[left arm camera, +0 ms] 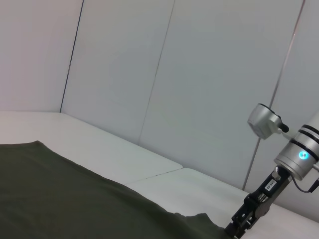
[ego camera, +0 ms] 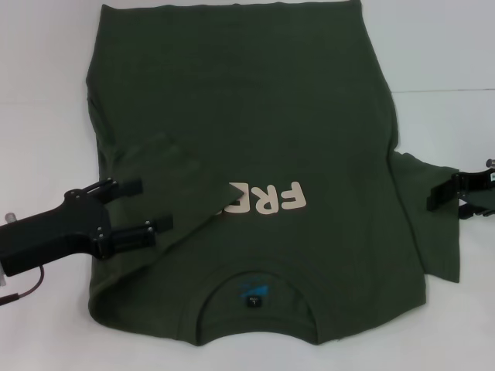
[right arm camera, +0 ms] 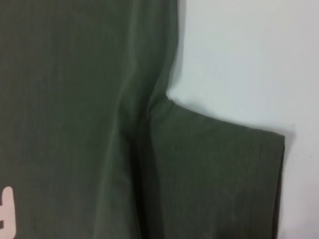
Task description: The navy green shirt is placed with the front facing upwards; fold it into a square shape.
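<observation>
The left gripper (ego camera: 139,209) hovers with its two fingers spread wide and holding nothing, above the folded-in sleeve of the navy green shirt (ego camera: 255,131), which lies print-up on the white table (ego camera: 39,93), collar just beyond the fingertips toward the robot. The arm reaches in low from the left edge. The right gripper (ego camera: 439,193) sits at the opposite sleeve, which is still laid flat outward; it is partly open. The left wrist view alone shows the panelled wall (left arm camera: 149,74); the right wrist view shows the sleeve seam close up.
</observation>
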`<action>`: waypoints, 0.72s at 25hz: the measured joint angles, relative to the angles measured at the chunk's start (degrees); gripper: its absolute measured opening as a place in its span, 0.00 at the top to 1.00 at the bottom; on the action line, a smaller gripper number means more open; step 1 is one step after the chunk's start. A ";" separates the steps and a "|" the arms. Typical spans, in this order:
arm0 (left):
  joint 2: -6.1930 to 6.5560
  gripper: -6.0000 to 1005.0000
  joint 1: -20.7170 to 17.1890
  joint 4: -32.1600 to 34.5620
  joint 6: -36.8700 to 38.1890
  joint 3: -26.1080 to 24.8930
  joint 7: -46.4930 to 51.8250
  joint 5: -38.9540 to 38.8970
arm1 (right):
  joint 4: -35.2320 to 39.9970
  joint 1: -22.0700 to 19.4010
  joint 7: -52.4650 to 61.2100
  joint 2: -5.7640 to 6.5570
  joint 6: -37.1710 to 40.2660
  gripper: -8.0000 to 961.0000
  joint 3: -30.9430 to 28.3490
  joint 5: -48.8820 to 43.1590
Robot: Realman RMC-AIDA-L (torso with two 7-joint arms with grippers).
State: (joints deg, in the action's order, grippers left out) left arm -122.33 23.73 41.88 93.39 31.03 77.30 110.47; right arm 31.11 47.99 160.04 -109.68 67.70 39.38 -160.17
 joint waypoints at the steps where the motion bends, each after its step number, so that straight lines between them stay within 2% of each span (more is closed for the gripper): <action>1: 0.00 0.07 0.00 -0.01 -0.02 0.00 -0.02 0.00 | -0.01 0.00 -0.01 0.01 -0.01 0.30 -0.03 0.23; 13: 0.09 0.07 0.00 -0.04 -0.06 0.00 -0.04 0.00 | -0.09 -0.32 -0.07 0.03 -0.02 0.30 0.00 1.20; 18: 0.09 0.07 0.00 -0.05 -0.05 -0.01 -0.05 0.00 | -0.09 -0.42 0.08 0.52 0.49 0.30 0.21 1.20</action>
State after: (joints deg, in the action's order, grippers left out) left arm -122.24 23.73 41.83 93.34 31.02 77.25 110.47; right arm 31.03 47.57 160.11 -109.17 68.19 39.59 -158.97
